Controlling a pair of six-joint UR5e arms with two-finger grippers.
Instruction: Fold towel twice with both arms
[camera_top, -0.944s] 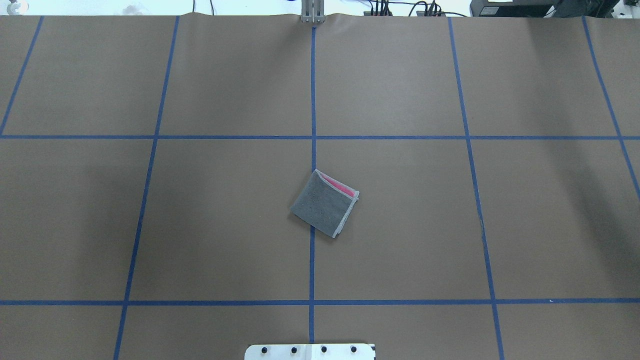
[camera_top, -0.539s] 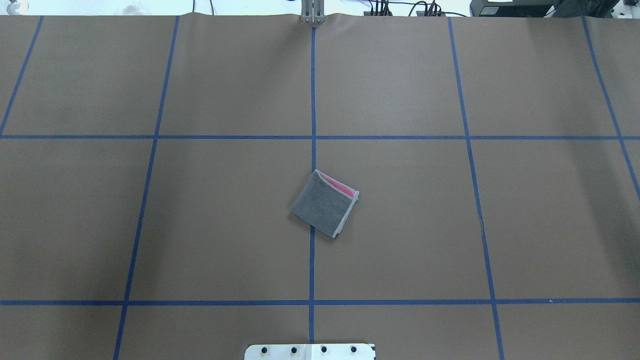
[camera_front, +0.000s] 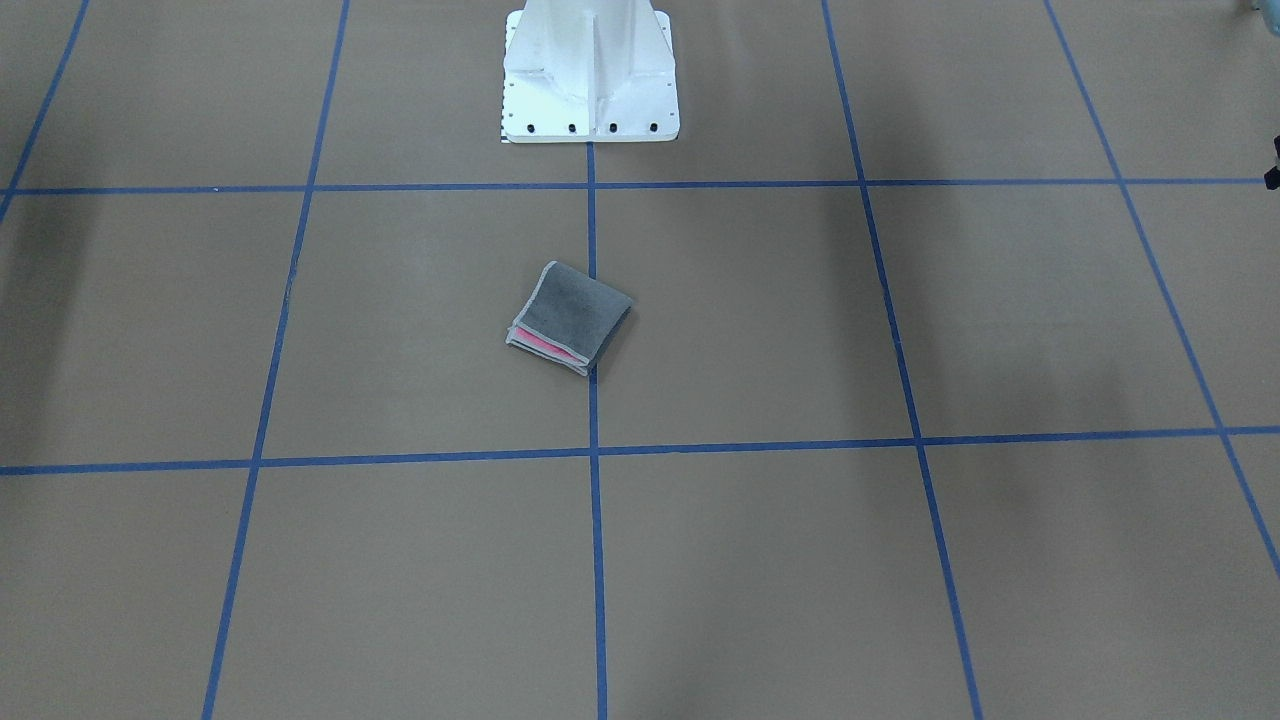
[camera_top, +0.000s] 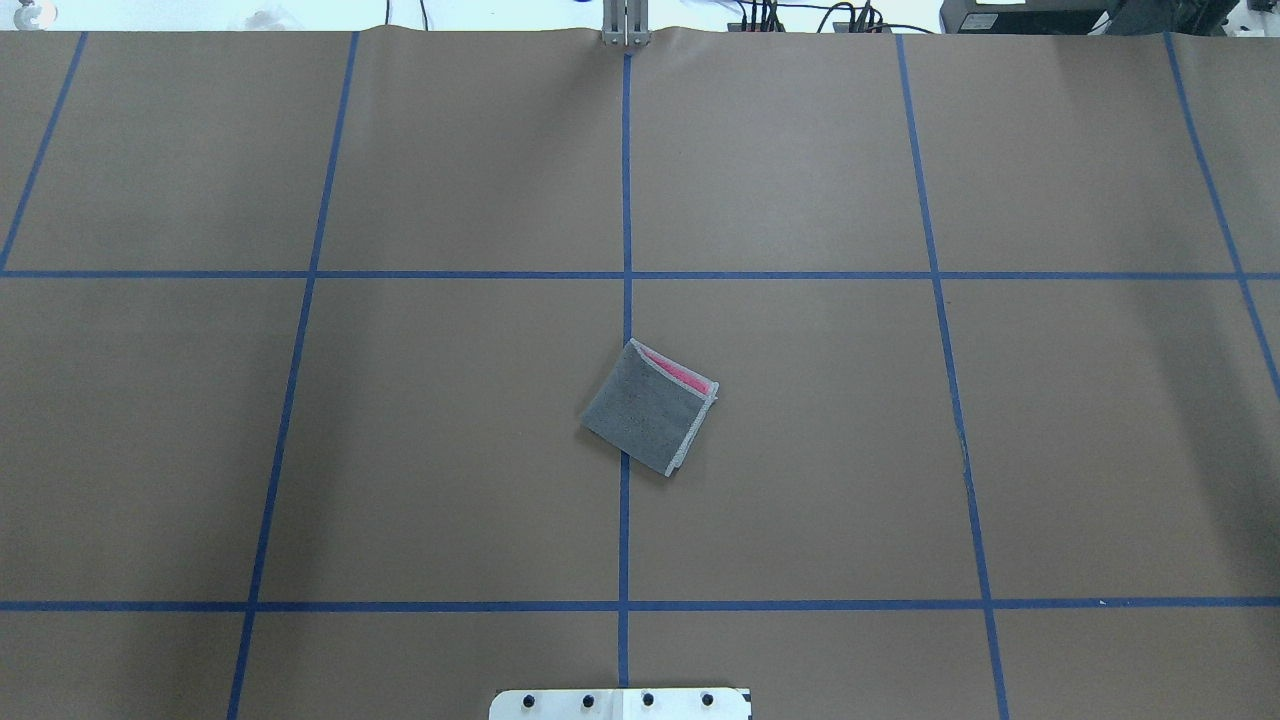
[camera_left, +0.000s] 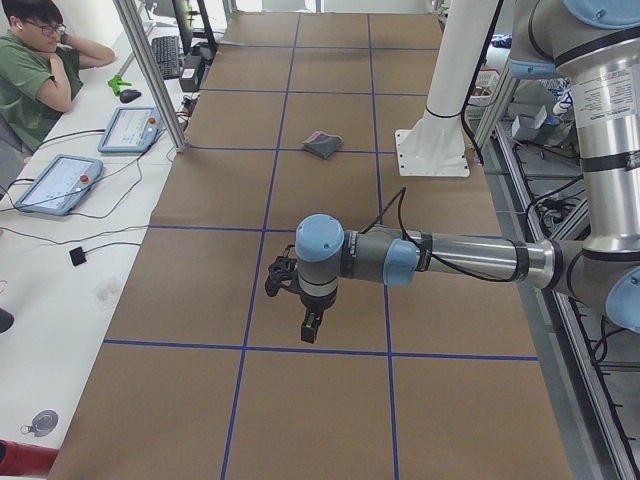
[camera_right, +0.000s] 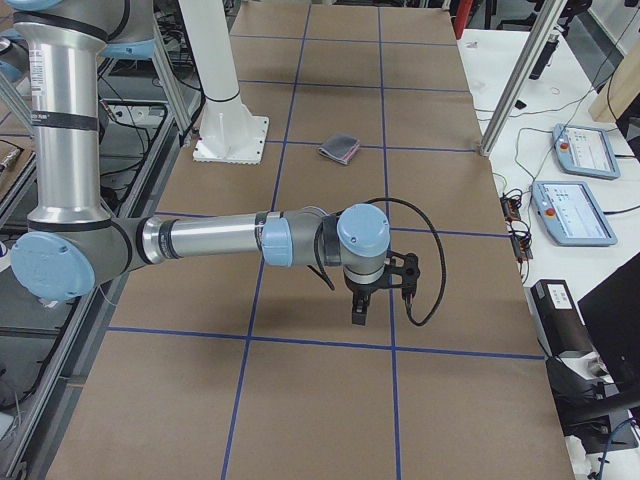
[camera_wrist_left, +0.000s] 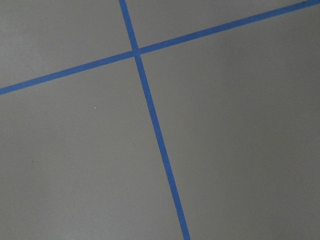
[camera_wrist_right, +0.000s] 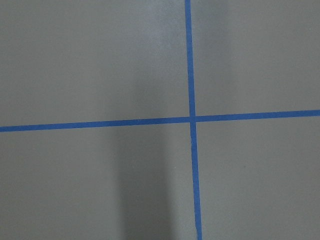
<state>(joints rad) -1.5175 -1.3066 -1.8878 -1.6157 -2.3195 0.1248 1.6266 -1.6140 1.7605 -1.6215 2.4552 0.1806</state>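
Note:
The towel (camera_top: 648, 405) lies folded into a small square at the table's middle, dark grey face up, with a pink strip showing at its far right edge. It also shows in the front view (camera_front: 568, 317) and in both side views (camera_left: 322, 144) (camera_right: 339, 149). The left gripper (camera_left: 310, 328) hangs over bare table far from the towel, toward the table's left end. The right gripper (camera_right: 360, 312) hangs likewise toward the right end. I cannot tell whether either is open or shut. Both wrist views show only brown paper and blue tape.
The white pedestal base (camera_front: 590, 90) stands at the robot's edge of the table behind the towel. Blue tape lines (camera_top: 625, 200) grid the brown paper. A seated operator (camera_left: 35, 70) and tablets (camera_left: 128, 128) are beside the table; control pendants (camera_right: 585, 150) lie on the side bench.

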